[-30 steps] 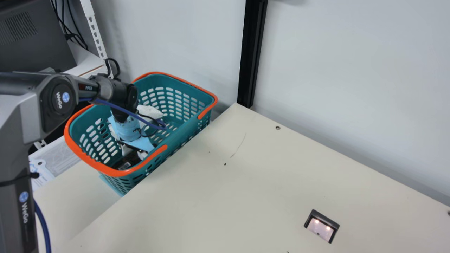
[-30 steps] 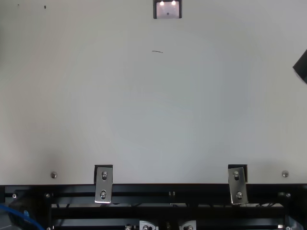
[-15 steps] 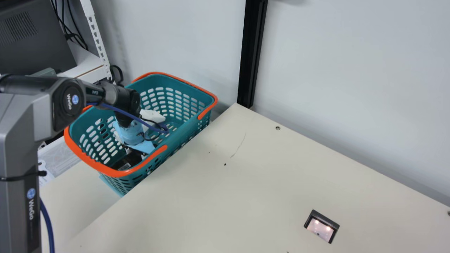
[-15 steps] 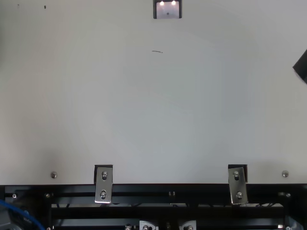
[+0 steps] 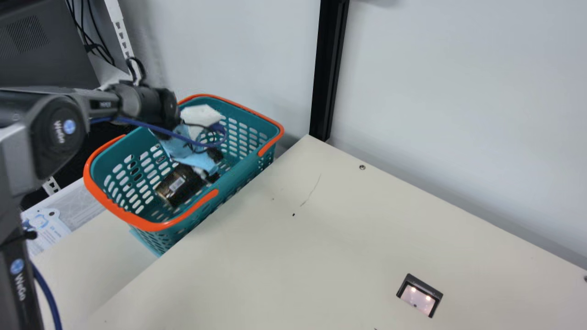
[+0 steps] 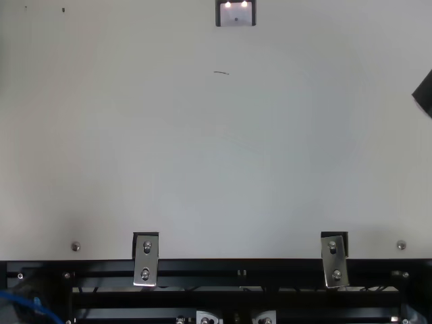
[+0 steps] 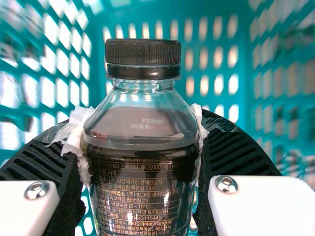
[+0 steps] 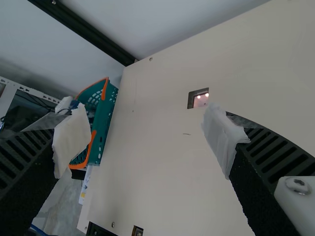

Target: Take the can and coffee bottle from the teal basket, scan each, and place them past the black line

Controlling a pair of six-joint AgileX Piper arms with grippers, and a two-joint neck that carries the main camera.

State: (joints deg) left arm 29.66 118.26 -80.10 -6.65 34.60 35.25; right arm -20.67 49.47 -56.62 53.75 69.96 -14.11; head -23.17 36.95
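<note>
Left claw (image 7: 141,140) is closed on the coffee bottle (image 7: 142,184), so the task's thing is already between its two ribbed fingers (image 7: 39,164), inside the teal basket (image 5: 238,172). Long axis of the bottle goes across the claw: black cap (image 7: 142,51) sticks out to one side of the grip, and the body continues to the other. Left arm is the one for this work; right claw (image 8: 146,138) has its fingers wide apart, nothing between them, over the cream table (image 5: 298,256).

From the left claw, the scanner (image 5: 416,298) lies well apart toward the robot's right, past the near wall of the basket. Next move, I think, must go up first and then to that side — otherwise the bottle, being crosswise, can knock the wall.

What the left wrist view gives is the cap and the contact on both sides. Main view has the arm over this grip, but it gives a white patch (image 5: 176,184) on the bottle, maybe the code — so some turn of the wrist is probably needed for scanning.
</note>
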